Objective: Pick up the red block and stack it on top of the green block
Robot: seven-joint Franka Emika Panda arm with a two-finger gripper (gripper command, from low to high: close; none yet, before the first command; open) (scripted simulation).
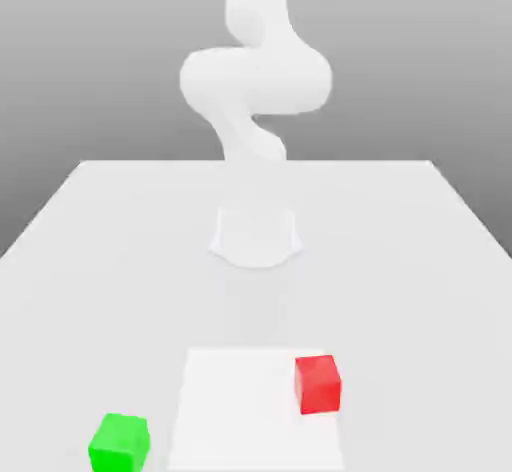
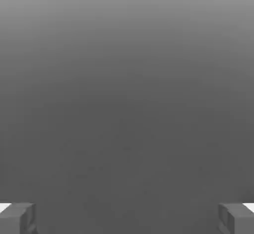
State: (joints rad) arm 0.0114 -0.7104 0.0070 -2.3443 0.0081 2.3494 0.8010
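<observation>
Red block [image 1: 318, 384] overlaps the white patch's [image 1: 245, 410] right edge in the exterior view; my gripper [image 2: 127, 219] is spread wide.

Red block: solid red plastic-looking cube [image 1: 318, 384], upright on its base, its top face slightly brighter than its sides.
Red block's place: near part of the scene, right of centre in the exterior view, at the right edge of the flat white square patch [image 1: 250, 410].
Red block's pose: turned a little, a narrow side face showing left of its broad near face.
Green block: bright green cube [image 1: 120, 444], upright, its lower part cut off by the exterior view's border.
Green block's place: nearer and well to the left, apart from the red block, top bare.
</observation>
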